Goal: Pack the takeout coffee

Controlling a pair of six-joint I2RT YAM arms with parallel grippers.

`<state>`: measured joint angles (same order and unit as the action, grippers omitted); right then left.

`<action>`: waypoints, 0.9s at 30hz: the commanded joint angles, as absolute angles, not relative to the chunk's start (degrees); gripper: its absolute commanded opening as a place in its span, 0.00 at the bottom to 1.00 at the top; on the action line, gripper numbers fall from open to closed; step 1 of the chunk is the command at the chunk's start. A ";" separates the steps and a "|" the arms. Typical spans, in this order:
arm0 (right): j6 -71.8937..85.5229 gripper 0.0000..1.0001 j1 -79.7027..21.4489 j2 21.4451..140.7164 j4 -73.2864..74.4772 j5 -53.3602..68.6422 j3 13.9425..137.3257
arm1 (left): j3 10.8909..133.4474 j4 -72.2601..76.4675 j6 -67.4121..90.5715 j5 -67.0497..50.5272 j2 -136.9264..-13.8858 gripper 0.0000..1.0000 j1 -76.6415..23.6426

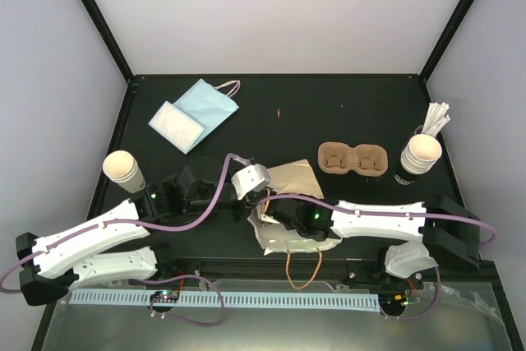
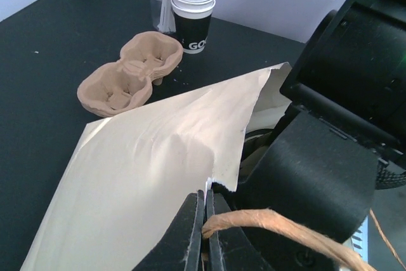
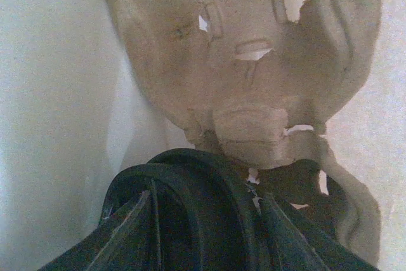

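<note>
Coffee cup (image 1: 122, 168) is standing near the left edge of the table (image 1: 329, 113), well apart from both pairs of fingers. We are seeing it as cream-beige and round with a pale top. Further right, the left gripper (image 2: 205, 220) is pinching the edge of the paper bag (image 2: 139, 176), fingers closed. The right gripper (image 1: 278, 219) is sitting inside the bag's mouth, and its fingers are half open, though we cannot tell whether they are moving.

On the table (image 1: 329, 113) the paper bag (image 1: 297, 177) lies front and middle. From it, the two-cup carrier (image 1: 353, 158) sits at 2 o'clock, with the cup stack (image 1: 420, 154) just beside the carrier at 3 o'clock and the sticks (image 1: 438, 117) behind the stack. The single cup (image 1: 123, 168) stands well apart at 9 o'clock. Overlapping flat packs (image 1: 195, 113) lie toward 10 to 11 o'clock.
</note>
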<state>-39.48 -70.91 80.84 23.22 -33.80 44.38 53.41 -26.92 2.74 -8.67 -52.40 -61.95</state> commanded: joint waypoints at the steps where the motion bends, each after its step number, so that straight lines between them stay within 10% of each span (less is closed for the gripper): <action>1: -36.44 0.46 -69.78 78.01 25.23 -31.81 47.56 | 53.44 -28.70 2.09 -8.53 -53.06 0.02 -62.93; 27: -28.20 0.08 -66.18 64.40 28.42 -18.66 48.51 | 53.80 -29.26 3.62 -4.91 -55.52 0.02 -62.85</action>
<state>-31.94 -67.99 66.41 30.76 -21.28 47.31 53.43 -25.71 2.59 -4.10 -54.52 -62.33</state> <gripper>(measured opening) 0.398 0.027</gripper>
